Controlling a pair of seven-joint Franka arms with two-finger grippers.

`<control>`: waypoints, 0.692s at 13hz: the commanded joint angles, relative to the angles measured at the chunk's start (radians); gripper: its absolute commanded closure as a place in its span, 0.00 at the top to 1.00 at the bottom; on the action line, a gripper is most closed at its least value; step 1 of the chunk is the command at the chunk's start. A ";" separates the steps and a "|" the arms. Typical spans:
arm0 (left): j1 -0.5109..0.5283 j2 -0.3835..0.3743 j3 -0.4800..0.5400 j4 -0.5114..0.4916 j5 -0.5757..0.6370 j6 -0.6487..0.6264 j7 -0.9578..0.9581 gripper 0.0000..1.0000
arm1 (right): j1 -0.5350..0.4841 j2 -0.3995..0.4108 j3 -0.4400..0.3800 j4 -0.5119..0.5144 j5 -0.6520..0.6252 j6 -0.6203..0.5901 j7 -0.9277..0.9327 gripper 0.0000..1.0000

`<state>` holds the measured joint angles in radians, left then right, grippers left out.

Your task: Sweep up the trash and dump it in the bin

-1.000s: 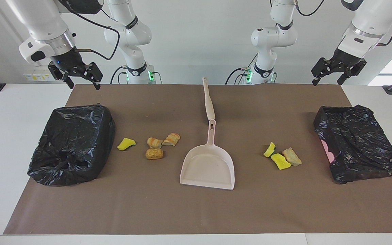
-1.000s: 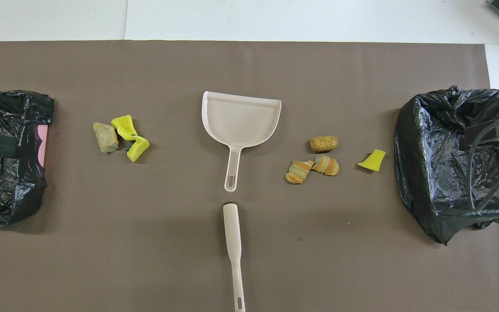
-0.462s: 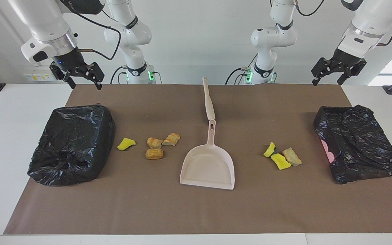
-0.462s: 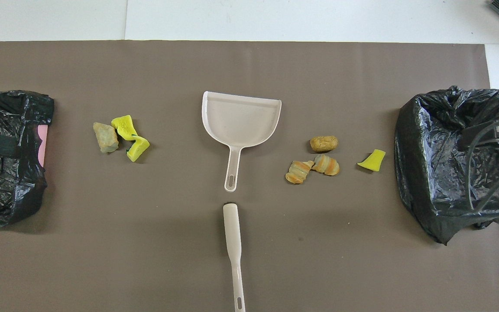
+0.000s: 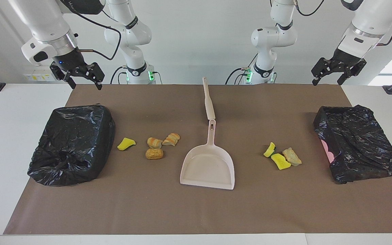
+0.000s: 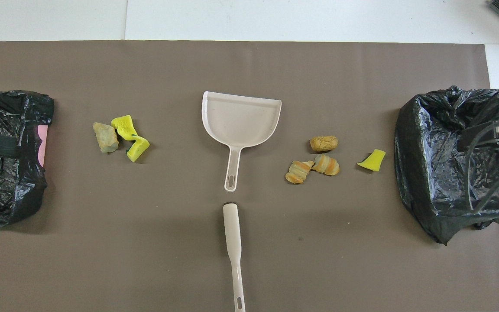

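Because the trash lies in two loose clusters on the brown mat [image 5: 196, 211], one to each side of the dustpan [image 5: 208, 168], the layout reads as a start: nothing is swept yet. Toward the right arm's end sit a yellow sponge piece [image 5: 126, 144] and three orange-tan lumps [image 5: 154, 153]; toward the left arm's end sit two yellow pieces [image 5: 280, 161] touching a pale tan lump [image 5: 292, 156]. The dustpan lies flat between them, its mouth turned away from the robots, its handle toward them and nearly in line with the brush [image 5: 209, 102], so either arm could probably reach a tool. A black-bagged bin [image 5: 71, 144] stands at each end, the other bin [image 5: 357, 143] showing pink at one edge. The right gripper [image 5: 82, 77] hangs empty and spread over the bin at its end; the left gripper [image 5: 328, 75] likewise, waiting.
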<state>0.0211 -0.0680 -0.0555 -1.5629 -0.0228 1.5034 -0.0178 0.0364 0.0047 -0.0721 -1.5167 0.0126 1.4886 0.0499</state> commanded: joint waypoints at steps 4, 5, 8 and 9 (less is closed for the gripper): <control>0.010 -0.012 -0.004 -0.009 0.001 0.009 0.002 1.00 | 0.002 -0.029 0.002 -0.036 0.009 0.007 0.016 1.00; 0.010 -0.012 -0.006 -0.009 0.001 0.008 0.002 1.00 | 0.002 -0.034 0.002 -0.042 0.009 0.007 0.015 1.00; 0.010 -0.012 -0.006 -0.009 0.001 0.008 0.002 1.00 | 0.002 -0.035 0.002 -0.043 0.009 0.009 0.015 1.00; 0.010 -0.012 -0.004 -0.009 0.001 0.009 0.002 1.00 | 0.002 -0.035 0.002 -0.043 0.009 0.009 0.015 1.00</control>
<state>0.0211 -0.0680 -0.0555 -1.5629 -0.0228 1.5034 -0.0178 0.0365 -0.0014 -0.0719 -1.5243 0.0126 1.4886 0.0499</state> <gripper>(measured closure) 0.000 0.000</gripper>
